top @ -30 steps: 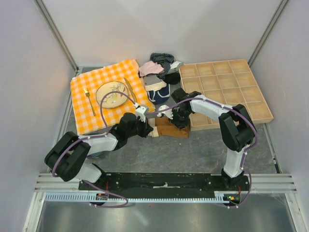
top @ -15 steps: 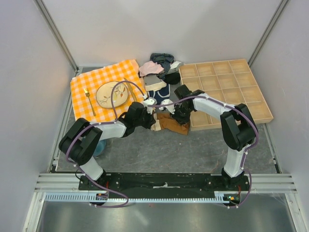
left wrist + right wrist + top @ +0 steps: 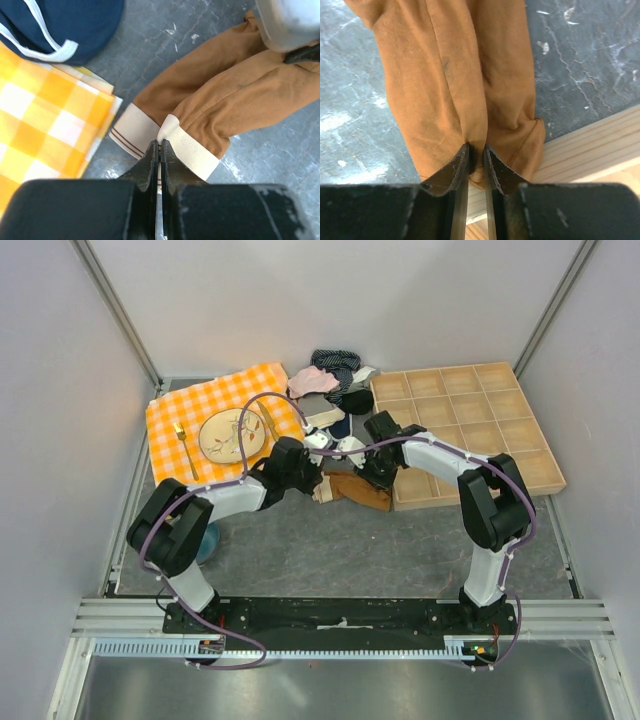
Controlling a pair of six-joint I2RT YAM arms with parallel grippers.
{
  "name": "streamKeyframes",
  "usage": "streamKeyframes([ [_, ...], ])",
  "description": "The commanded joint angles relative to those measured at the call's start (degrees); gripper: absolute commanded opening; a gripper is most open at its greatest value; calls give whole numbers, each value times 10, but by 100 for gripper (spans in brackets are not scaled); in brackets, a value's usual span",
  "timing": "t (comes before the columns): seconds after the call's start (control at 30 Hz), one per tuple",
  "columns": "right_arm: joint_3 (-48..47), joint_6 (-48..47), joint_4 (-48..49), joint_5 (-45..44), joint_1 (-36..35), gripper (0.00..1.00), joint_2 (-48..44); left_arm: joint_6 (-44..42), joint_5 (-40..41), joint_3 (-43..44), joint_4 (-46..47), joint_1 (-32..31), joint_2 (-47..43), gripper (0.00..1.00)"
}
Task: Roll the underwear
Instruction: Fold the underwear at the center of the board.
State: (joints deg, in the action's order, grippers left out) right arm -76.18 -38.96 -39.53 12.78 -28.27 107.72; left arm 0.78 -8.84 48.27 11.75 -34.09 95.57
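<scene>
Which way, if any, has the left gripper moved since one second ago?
Yes. Seen from the top camera, the left gripper has moved up the picture and closer to the plate.

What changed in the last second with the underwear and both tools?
The left tool, pinching the cream waistband, swung away from the bases toward the clothes pile, pulling the underwear into a narrower fold. The right tool kept its pinch on the other end, barely shifting. The checked cloth, plate and wooden tray stayed put.

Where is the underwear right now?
In the top view, the underwear lies mid-table on the grey surface, between the checkered cloth on its left and the wooden tray.
</scene>
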Motion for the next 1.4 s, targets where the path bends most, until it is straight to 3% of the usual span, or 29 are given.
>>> streamKeyframes([
  [0.0, -6, 21, 31, -43, 2, 24, -3, -59, 26, 60, -28, 3, 32, 2],
  [0.33, 14, 31, 55, -77, 1, 25, 16, -81, 51, 124, -67, 3, 100, 2],
  [0.43, 17, 30, 56, -82, 1, 26, 24, -75, 56, 137, -81, 3, 110, 13],
  [0.47, 18, 30, 57, -80, 1, 26, 26, -71, 60, 139, -81, 3, 109, 25],
  [0.5, 20, 31, 56, -79, 1, 26, 27, -64, 66, 139, -82, 3, 102, 31],
  [0.67, 22, 31, 55, -67, 1, 26, 34, -21, 88, 119, -82, 5, 45, 50],
  [0.77, 23, 31, 53, -58, 1, 27, 35, 15, 106, 97, -81, 13, -1, 57],
  [0.93, 23, 31, 47, -48, 2, 27, 39, 73, 90, 37, -62, 26, -90, 60],
  [1.07, 22, 29, 45, -43, 1, 27, 42, 82, 7, -67, 17, 22, -151, 63],
  [1.17, 22, 29, 45, -42, 1, 27, 43, 28, -52, -137, 95, -3, -175, 63],
  [1.37, 20, 29, 40, -38, 1, 27, 47, -167, -27, -175, 159, -68, -154, 63],
])
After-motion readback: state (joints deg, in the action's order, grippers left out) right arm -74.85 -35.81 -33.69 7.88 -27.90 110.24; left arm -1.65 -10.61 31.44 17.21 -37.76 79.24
